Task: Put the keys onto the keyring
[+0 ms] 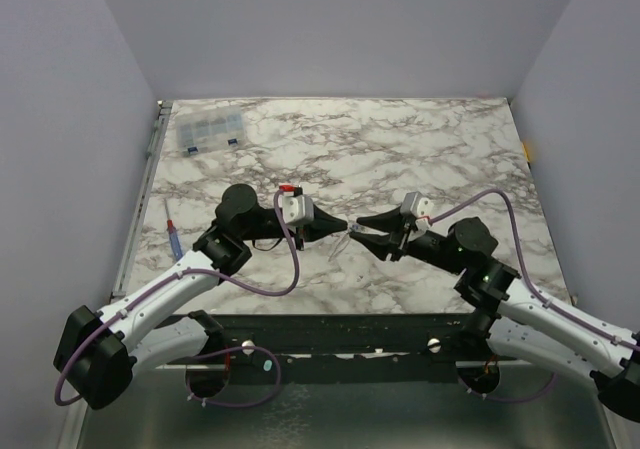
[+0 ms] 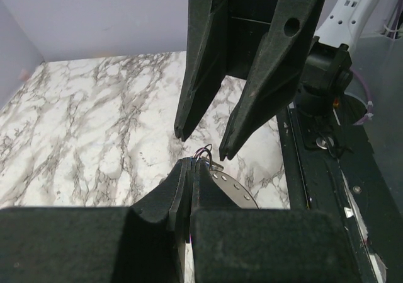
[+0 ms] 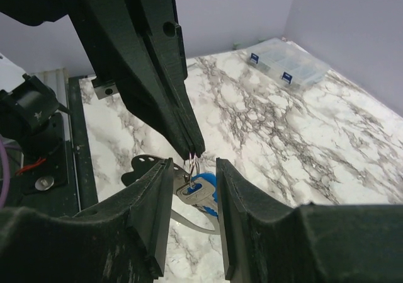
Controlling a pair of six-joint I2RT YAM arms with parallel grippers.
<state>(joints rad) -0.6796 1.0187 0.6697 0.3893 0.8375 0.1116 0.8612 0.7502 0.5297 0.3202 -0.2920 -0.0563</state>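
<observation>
One keyring [image 3: 205,186] pinched in left tool [image 3: 196,152], right tool [image 3: 193,164] spread around it

The keyring [image 3: 191,164] seems silvery, its tag [image 3: 205,186] blue, table [image 3: 283,138] marbled.

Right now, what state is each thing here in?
Left gripper: shut, pinching the keyring.
Right gripper: open, fingers either side of the key.
Keyring: held off the table, blue tag dangling.
Key: hanging by the tag; whether threaded, cannot tell.
Compartment box: looks closed.
Screwdriver: lying flat on the table.
</observation>
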